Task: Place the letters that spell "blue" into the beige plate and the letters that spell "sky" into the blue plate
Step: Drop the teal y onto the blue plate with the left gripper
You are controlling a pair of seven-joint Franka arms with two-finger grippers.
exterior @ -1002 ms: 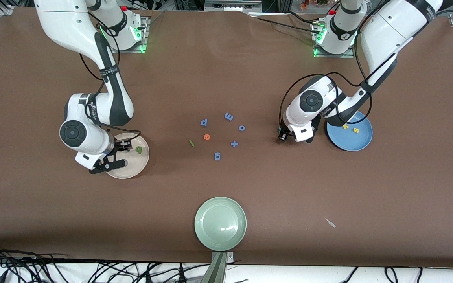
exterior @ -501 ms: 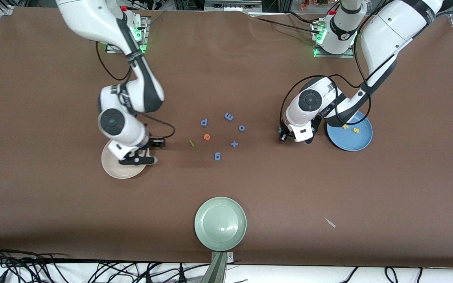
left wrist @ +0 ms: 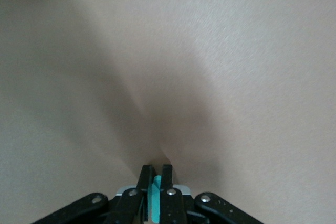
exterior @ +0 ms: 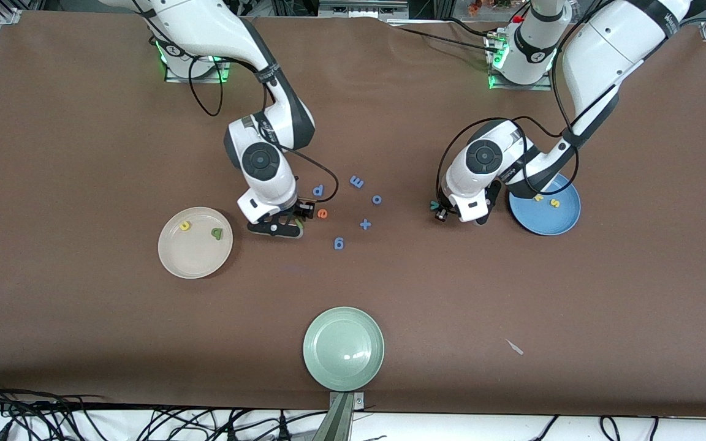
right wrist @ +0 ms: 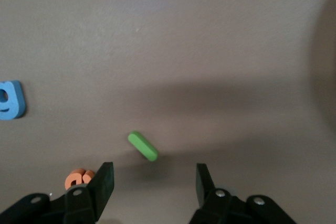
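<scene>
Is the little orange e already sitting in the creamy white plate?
No, the orange e lies on the brown table beside the right gripper, while the beige plate holds only the yellow u and dark green b.

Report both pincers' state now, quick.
Left pincer: shut on the teal y, beside the blue plate.
Right pincer: open, holding nothing, over the green l.

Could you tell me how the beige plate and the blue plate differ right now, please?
The beige plate lies toward the right arm's end of the table; the blue plate lies toward the left arm's end. The beige plate holds a yellow u and a dark green b, whereas the blue plate holds a yellow k and a yellow s. Both are round, shallow and similar in size.
</scene>
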